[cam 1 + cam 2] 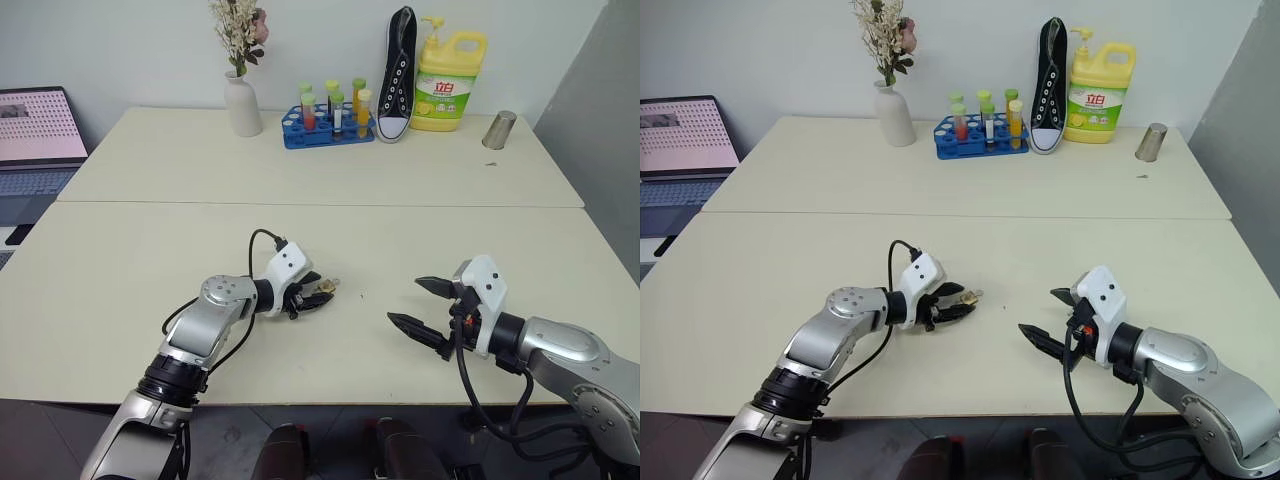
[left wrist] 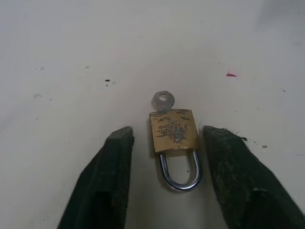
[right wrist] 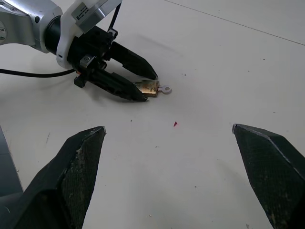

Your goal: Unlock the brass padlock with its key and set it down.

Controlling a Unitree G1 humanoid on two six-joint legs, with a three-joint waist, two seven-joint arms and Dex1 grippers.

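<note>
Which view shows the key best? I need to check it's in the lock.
The left wrist view: the key shows its round head sticking out of the brass padlock. The right wrist view shows it small; both eye views, a speck.

The brass padlock [image 2: 174, 130], key [image 2: 163, 100] inserted, is flanked on the table [image 1: 150, 250] by the left gripper [image 1: 315, 293], left of the right gripper [image 1: 420, 306].

My arms are rounded silver-grey metal segments ending in white plastic wrist housings. A thin black cable [image 1: 262, 240] loops over each wrist. My left gripper [image 1: 318, 294] and right gripper [image 1: 420, 307] have tapered, matte black fingers.
</note>
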